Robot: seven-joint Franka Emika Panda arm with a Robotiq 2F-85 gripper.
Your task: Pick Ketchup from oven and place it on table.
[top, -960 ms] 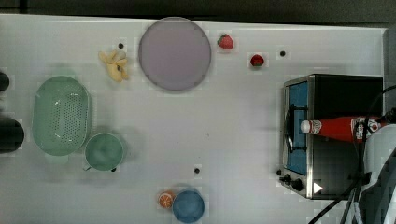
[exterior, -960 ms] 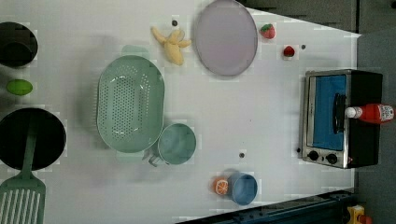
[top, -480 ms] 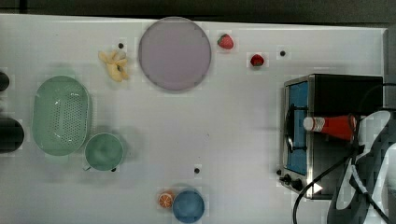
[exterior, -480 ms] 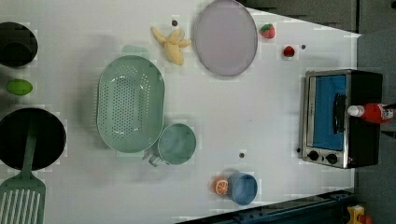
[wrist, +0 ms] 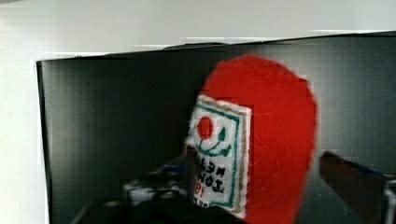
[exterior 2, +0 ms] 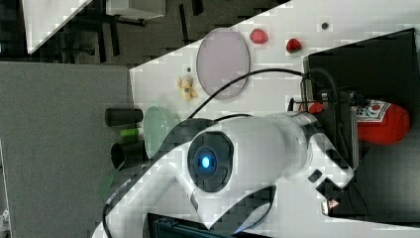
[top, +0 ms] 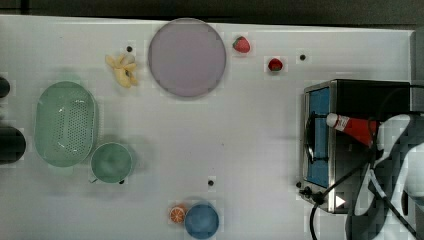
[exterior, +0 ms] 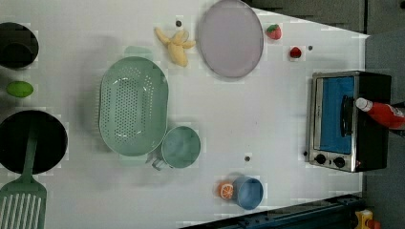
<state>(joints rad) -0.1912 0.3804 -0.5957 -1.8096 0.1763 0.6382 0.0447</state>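
Your ketchup (top: 352,126) lies on top of the oven (top: 350,97), cap toward the glass door. In the wrist view, your gripper (wrist: 261,186) fingers (wrist: 348,179) stand spread either side of it, not squeezing. The left view shows the white table (exterior: 267,119), with dark floor beyond

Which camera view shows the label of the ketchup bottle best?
The wrist view: the ketchup is close and its label faces the camera. The right view shows part of the label; the top view and the left view show little but cap and red body.
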